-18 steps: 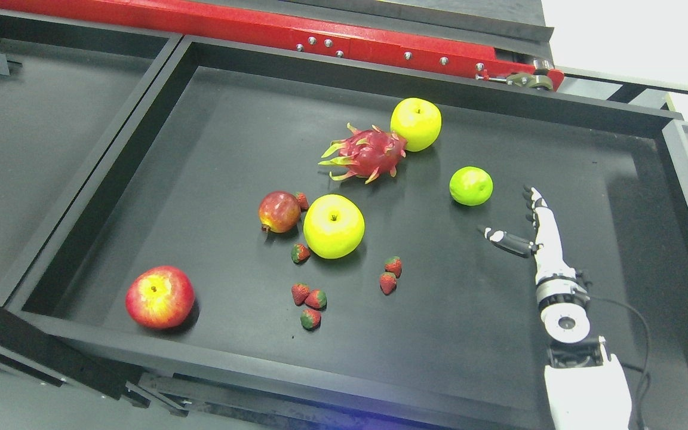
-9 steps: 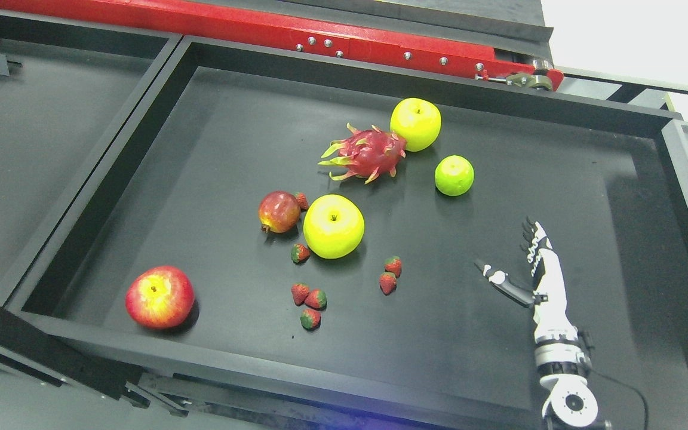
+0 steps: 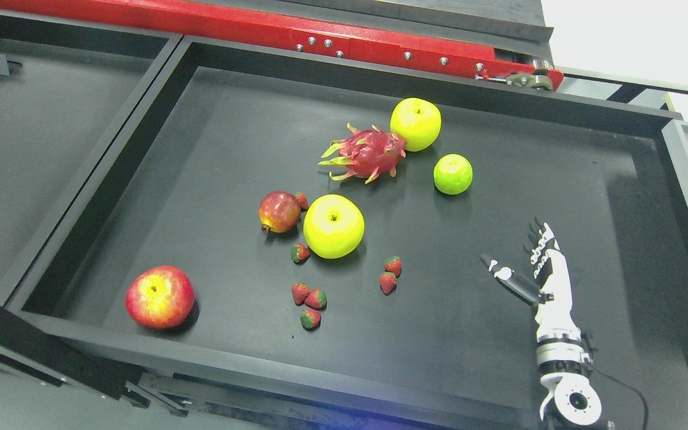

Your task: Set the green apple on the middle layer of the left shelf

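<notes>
- Right hand (image 3: 538, 272) hovers over the black tray (image 3: 499, 334) near its lower right, fingers spread, thumb out to the left, holding nothing.
- Green apple (image 3: 452, 174) lies on the tray floor, well apart from the hand, up and to its left.
- Just beside it, up-left, sits a yellow-green apple (image 3: 415, 123), which touches a dragon fruit (image 3: 366, 153).
- Another yellow-green apple (image 3: 333, 226) sits mid-tray beside a small red fruit (image 3: 279, 211).
- Red apple (image 3: 159, 297) rests near the tray's lower left corner.
- 7 strawberries are scattered around the middle apple.
</notes>
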